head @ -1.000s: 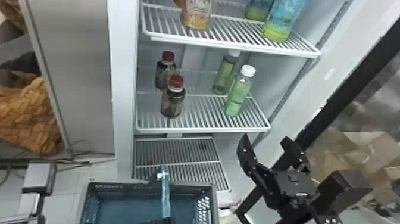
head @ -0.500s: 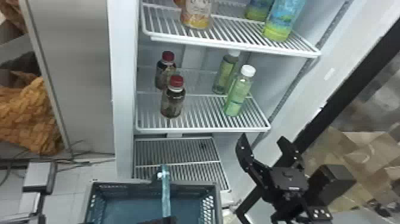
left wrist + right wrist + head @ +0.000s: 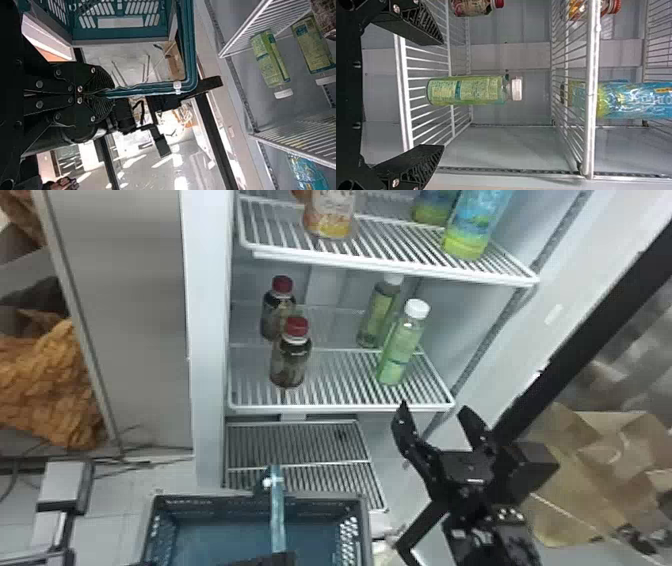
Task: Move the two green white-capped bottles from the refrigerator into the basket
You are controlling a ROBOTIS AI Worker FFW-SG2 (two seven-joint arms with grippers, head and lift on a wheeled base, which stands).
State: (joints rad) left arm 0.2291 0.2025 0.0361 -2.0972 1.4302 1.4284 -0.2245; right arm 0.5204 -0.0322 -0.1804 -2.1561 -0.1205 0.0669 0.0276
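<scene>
Low before the white refrigerator (image 3: 207, 340), the black left gripper (image 3: 280, 559) clenched the teal plastic basket's (image 3: 225, 502) handle (image 3: 277, 510).
Rightward, two slender green white-capped bottles (image 3: 400, 350) stood on the wire shelf (image 3: 310, 407), long axes vertical, caps up; beyond, the empty right gripper (image 3: 436, 406), fingers spread, had moved nearer them since the earlier frame.

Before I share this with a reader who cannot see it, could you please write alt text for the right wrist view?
The open right gripper faces a green white-capped bottle standing on a refrigerator's wire shelf. A red-capped bottle stands on that same shelf, and a blue and yellow-green bottle on the shelf above.
</scene>
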